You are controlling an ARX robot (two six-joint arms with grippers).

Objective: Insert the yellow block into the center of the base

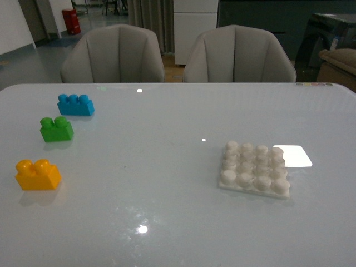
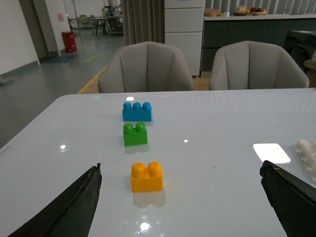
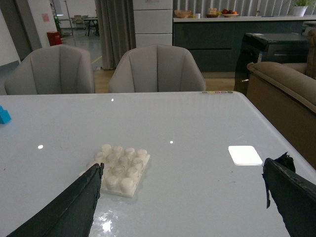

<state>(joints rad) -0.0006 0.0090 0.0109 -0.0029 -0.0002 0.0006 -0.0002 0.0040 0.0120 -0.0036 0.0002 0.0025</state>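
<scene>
Three bricks: they stand in a row on the robot's left side of the table [image 1: 167,217], with the blue brick [image 1: 75,104] farthest, the green brick [image 1: 56,129] in the middle and the yellow block [image 1: 38,174] nearest, none of them touching.
Yellow block: it sits upright with its studs up, well apart from the base [image 1: 255,168], which lies flat on the robot's right.
Handling: the block is probably light, stiff, hard plastic with smooth walls that may slip.
Hold: pinch the two long flat sides below the studs, leaving the underside free.
Left gripper [image 2: 180,169]: its jaws are spread wide and it carries nothing; the block lies ahead, between the fingers.
Right gripper [image 3: 182,167]: it is also wide open and empty, with the base ahead of it.
Surface: the glossy pale tabletop shows lamp glints and a bright white rectangle [image 1: 292,156]. The base could slide when pressed.
Room: it is dim, with two grey chairs [image 1: 117,55] at the table's far edge and cabinets behind them.
</scene>
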